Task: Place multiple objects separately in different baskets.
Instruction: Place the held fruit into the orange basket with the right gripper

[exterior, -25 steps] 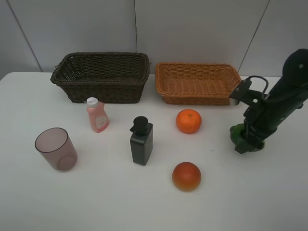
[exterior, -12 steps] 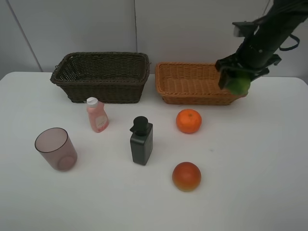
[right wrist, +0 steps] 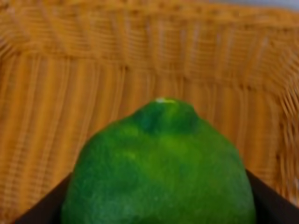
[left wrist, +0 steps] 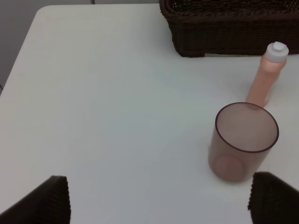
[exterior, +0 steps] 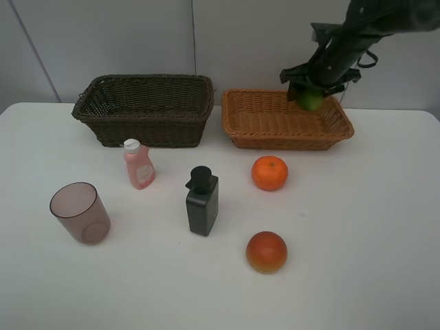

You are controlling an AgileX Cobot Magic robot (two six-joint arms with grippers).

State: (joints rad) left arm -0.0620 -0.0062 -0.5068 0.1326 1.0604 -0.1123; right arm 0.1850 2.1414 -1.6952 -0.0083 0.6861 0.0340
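Note:
My right gripper point(exterior: 311, 93) is shut on the green oval fruit point(exterior: 311, 100) and holds it above the far part of the light orange-tan basket point(exterior: 237, 120). The right wrist view shows the fruit point(right wrist: 159, 168) close up over the basket's weave point(right wrist: 70, 93). The dark brown basket point(exterior: 144, 110) stands left of it. On the table lie the orange point(exterior: 269, 172), the red-orange fruit point(exterior: 266, 251), the dark grey pump bottle point(exterior: 202, 201), the pink bottle point(exterior: 138, 164) and the mauve cup point(exterior: 80, 212). My left gripper point(left wrist: 159, 198) is open, near the cup point(left wrist: 243, 140).
The white table point(exterior: 357, 227) ends at a grey wall behind the baskets. In the left wrist view the pink bottle point(left wrist: 268, 74) stands beyond the cup, in front of the dark basket point(left wrist: 229, 28).
My right gripper has lifted the green fruit from the table at the right and carried it up and left, over the light basket. The other items have not moved.

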